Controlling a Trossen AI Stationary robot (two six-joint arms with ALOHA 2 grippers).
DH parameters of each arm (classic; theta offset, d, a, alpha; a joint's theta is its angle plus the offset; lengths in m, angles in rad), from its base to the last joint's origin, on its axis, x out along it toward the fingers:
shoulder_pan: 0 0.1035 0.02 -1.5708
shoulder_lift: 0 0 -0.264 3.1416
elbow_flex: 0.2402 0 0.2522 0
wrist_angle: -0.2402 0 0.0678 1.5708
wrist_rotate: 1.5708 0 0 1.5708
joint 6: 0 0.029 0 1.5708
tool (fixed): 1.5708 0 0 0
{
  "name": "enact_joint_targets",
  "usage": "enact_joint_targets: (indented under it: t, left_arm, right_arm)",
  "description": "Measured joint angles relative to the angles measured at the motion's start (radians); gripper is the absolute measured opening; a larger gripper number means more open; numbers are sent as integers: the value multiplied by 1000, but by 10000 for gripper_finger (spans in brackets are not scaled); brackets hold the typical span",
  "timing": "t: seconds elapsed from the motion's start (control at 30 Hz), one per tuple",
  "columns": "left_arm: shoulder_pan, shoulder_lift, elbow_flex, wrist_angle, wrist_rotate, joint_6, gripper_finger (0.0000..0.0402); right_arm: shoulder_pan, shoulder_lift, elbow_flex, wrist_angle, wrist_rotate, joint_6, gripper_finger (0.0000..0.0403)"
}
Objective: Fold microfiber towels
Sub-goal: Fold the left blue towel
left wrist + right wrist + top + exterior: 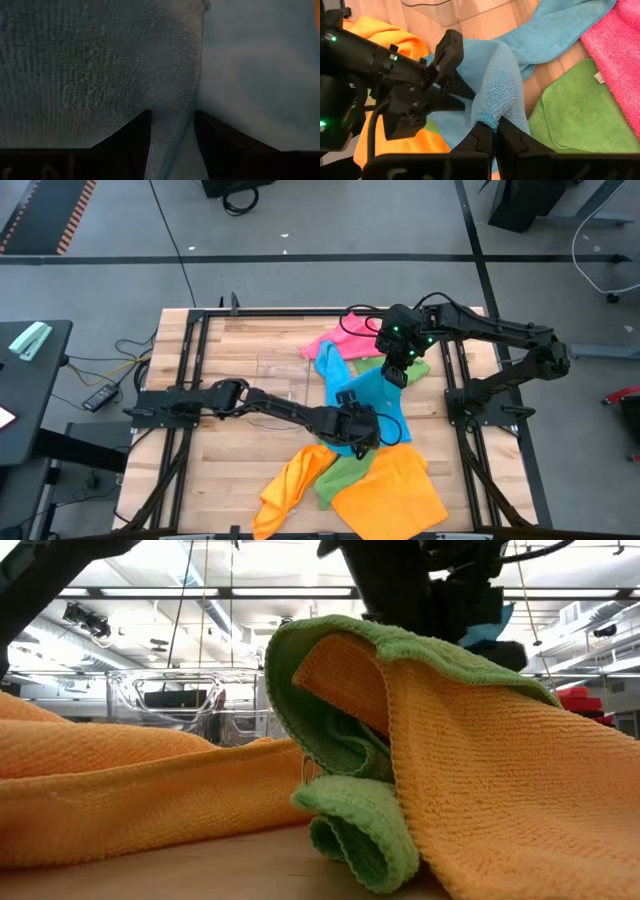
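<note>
Step in hand: the sky blue towel (372, 402) is being gathered from the heap at centre frame of the high view, apparently so that it can be pulled clear and laid flat for folding.
Right gripper (494, 131): a ridge of the blue cloth is being pinched between its closed fingers, as the right wrist view shows; in the high view it is being held above the right-centre of the table.
Left gripper (171, 131): a fold of the same cloth is being straddled by its two fingers, which are standing part-way apart; whether the fold is being clamped cannot be told. In the high view it is sitting at lower centre.
Other towels: the pink towel (340, 338) and a green towel (580, 115) are being overlapped by the blue one at upper centre; the orange towels (385, 488) are lying at the bottom of the high view with another green one (350, 745) tucked between them.
Clear tray (281, 375): it is lying on the wooden table (215, 480), left of the pile.
Doing it well: a single layer should be taken by the left fingers, close to an edge or corner.
Tension: the two grips should be drawn apart gently, so the cloth is spread rather than bunched.
Risk: the neighbouring towels may be dragged along if the blue one is being lifted too low.
</note>
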Motion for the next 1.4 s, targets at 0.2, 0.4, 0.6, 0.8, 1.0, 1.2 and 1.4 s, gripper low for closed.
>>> enact_joint_targets:
  t: [0.2,0.4,0.6,0.8,1.0,1.2,1.4]
  left_arm:
    - [-1,2,-1,-7,2,0,126]
    - [2,2,-1,-8,2,0,71]
    - [2,2,-1,-8,2,0,15]
    - [2,-8,-1,-13,33,-28,20]
    - [0,-80,-1,-50,132,-73,8]
    - [0,-180,-1,-118,206,-69,22]
    - [0,-256,-1,-205,291,-34,9]
  right_arm:
    - [0,0,0,-2,0,-1,12]
    - [0,0,0,-2,0,-3,12]
    - [0,0,0,-2,0,-4,12]
    - [0,0,0,-2,0,-9,12]
    - [0,0,0,-4,-5,-38,12]
    - [27,0,0,-22,-22,-135,12]
    - [107,0,0,-24,-11,-221,12]
